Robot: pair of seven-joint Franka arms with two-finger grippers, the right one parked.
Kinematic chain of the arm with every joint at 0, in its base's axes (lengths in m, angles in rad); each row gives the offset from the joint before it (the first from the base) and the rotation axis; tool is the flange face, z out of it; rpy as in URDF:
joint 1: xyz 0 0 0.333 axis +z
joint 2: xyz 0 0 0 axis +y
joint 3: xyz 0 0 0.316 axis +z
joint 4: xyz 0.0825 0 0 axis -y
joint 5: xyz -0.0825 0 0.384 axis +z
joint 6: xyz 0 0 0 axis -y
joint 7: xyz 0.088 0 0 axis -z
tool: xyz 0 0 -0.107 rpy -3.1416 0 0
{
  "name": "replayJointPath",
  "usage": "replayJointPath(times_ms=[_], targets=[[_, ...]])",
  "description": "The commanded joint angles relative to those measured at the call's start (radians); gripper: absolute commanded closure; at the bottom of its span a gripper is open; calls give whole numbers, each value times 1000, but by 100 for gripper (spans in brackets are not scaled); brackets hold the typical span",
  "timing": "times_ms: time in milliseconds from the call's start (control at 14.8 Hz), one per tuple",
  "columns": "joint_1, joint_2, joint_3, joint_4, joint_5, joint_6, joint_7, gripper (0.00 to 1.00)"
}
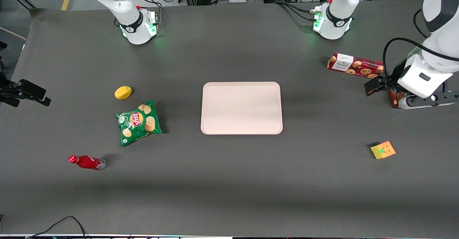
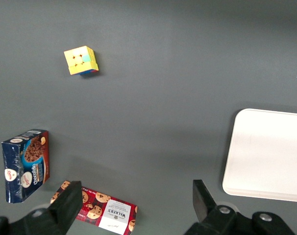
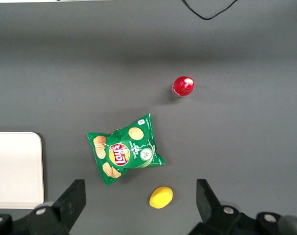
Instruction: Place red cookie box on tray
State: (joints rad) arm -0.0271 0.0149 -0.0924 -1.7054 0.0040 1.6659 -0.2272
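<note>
The working arm reaches in from its own end of the table [image 1: 229, 181], elbow high and wrist bent down, so the tool [image 2: 136, 205] hangs above the table and points straight down. Its fingers [image 2: 67, 203] are spread wide with nothing between them.

The red box [image 1: 355, 66] lies flat on the table, well apart from the tray [image 1: 241, 108], toward the working arm's end and farther from the front camera than the tray. In the left wrist view one end of the red box [image 2: 103, 209] shows between the spread fingers, below them and untouched. The tool sits just beside the red box, slightly nearer the front camera.

A blue box [image 2: 25, 165] stands near the red box, mostly hidden under the wrist in the front view. A cube [image 1: 383, 150] lies nearer the front camera than the tray, also toward the working arm's end.

The tray carries nothing.
</note>
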Motion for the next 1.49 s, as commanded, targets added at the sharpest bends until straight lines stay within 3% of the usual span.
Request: replayJointPath(times_ms=[0,1418], targets=[[0,-27,3,-28,-13,2,17,0],[1,-50,-1,-34,-15,-66,19,0]])
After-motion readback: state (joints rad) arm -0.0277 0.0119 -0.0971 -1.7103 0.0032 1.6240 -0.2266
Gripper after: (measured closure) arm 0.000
